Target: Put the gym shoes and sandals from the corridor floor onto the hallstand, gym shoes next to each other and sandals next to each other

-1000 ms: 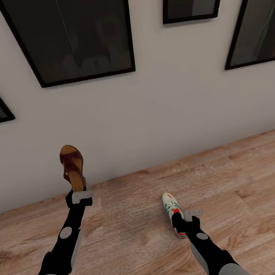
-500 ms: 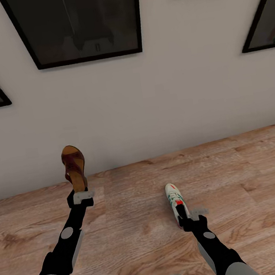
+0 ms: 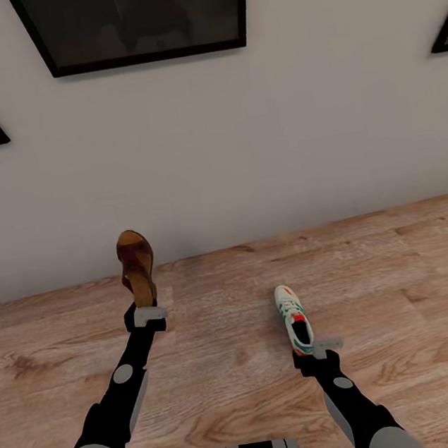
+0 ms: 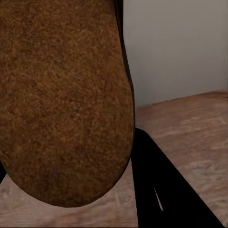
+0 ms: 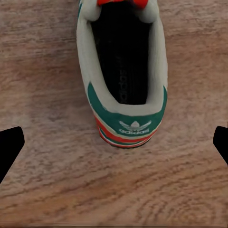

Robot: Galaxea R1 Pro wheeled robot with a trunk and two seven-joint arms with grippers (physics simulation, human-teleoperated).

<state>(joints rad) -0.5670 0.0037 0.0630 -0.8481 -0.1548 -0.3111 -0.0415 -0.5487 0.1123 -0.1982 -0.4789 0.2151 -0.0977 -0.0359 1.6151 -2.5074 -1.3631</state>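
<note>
A dark brown woven-leather sandal with a tan wooden-looking sole (image 3: 137, 266) is seen left of centre in the head view, held upright, toe upward, directly above the left end effector (image 3: 145, 313), which is clenched on its heel end. In the left wrist view the sandal's brown surface (image 4: 61, 95) is seen very close.

A white gym shoe with green stripes and red-orange accents (image 3: 294, 319) lies lower right of centre on the light brown wood-plank corridor floor (image 3: 400, 263), heel toward the right end effector (image 3: 315, 352). In the right wrist view the shoe's heel (image 5: 126, 118) is seen between two dark fingertips (image 5: 9, 145) set wide apart, clear of it. A pale wall (image 3: 241, 143) with black-framed pictures (image 3: 138, 15) is seen above.
</note>
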